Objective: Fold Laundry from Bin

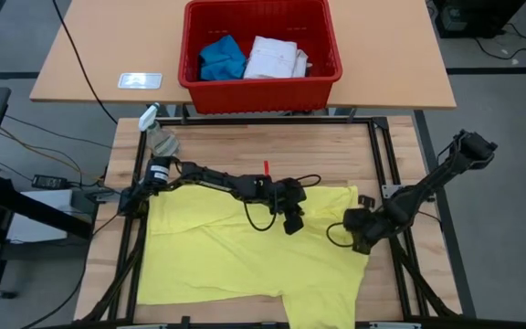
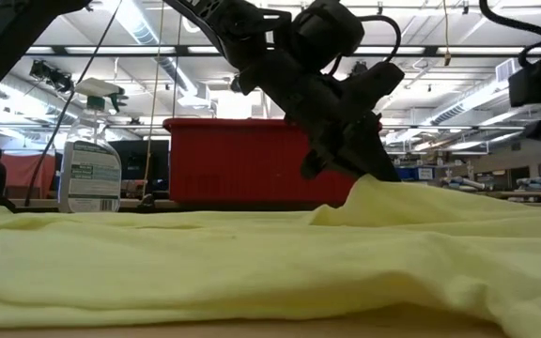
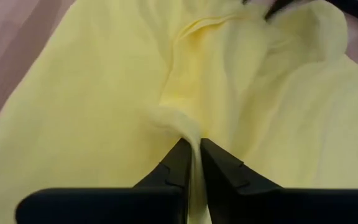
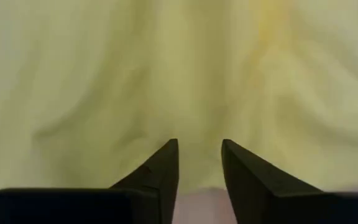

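Note:
The bright yellow T-shirt (image 1: pixel 245 256) lies spread over the near wooden table, wrinkled. My left gripper (image 1: pixel 292 219) stands over the shirt's far middle and is shut on a ridge of its cloth (image 3: pixel 194 149). My right gripper (image 1: pixel 362 242) hovers at the shirt's right edge, open, with nothing between its fingers (image 4: pixel 199 152). I cannot tell whether it touches the cloth. The red bin (image 1: pixel 254 91) stands on the far tan table. A blue piece (image 1: pixel 222 58) and a white shirt (image 1: pixel 275 57) lie inside it. My left gripper pinches a narrow raised fold of the yellow shirt (image 3: pixel 188 127) between its two fingers. The fingers slant down from the table's left side. The fold stands up as a small peak (image 2: pixel 369 192) below the fingers, and the rest of the shirt lies on the table.
A spray bottle (image 1: pixel 158 137) stands at the far left corner of the near table, close to the left arm's base. A small red mark (image 1: pixel 266 167) shows on the bare wood beyond the shirt. A white card (image 1: pixel 140 80) lies on the far table, left of the bin.

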Controlling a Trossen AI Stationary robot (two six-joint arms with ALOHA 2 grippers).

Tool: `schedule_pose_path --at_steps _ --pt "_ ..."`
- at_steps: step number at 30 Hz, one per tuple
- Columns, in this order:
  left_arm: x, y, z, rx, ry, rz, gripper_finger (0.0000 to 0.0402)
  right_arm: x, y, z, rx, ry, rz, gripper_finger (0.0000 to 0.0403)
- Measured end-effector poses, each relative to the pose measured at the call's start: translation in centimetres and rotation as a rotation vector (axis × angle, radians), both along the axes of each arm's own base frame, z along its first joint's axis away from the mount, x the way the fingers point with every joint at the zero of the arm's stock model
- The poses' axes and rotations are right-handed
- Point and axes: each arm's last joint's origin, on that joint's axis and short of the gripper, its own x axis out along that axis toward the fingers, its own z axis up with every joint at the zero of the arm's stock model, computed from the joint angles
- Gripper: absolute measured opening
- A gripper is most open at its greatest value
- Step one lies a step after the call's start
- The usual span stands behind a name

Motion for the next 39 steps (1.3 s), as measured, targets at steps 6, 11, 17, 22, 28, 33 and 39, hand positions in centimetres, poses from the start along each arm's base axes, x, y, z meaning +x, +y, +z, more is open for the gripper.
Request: schedule_pose_path --at_steps 6,11,17,22,28,33,39 --pt "0.0 0.0 0.0 -0.02 0.002 0.018 0.0071 -0.3 -0.9 -0.3 -0.025 0.058 -0.068 0.0135" --pt "0.0 0.0 0.0 -0.028 0.003 0.025 0.0089 0.2 -1.2 -0.2 -0.006 0.049 -0.059 0.01" --pt "0.1 -0.1 -0.5 -0.092 0.016 0.081 0.013 0.5 -1.3 -0.7 0.019 0.012 -0.049 0.0088" --pt "0.3 -0.2 -0.8 -0.095 0.01 0.085 0.0175 0.2 -2.1 -1.1 -0.006 0.063 -0.094 0.01" --pt "0.4 2.3 -0.9 -0.134 -0.001 0.159 0.0189 0.3 -2.4 -1.1 0.025 0.093 -0.099 0.0058" --pt "0.6 2.0 -1.9 -0.178 0.015 0.154 0.019 0.2 -2.3 -1.1 0.069 0.119 -0.087 0.001" --pt "0.7 2.2 -1.8 -0.174 -0.009 0.151 0.019 0.2 -2.3 -1.0 0.081 0.121 -0.085 0.0005"
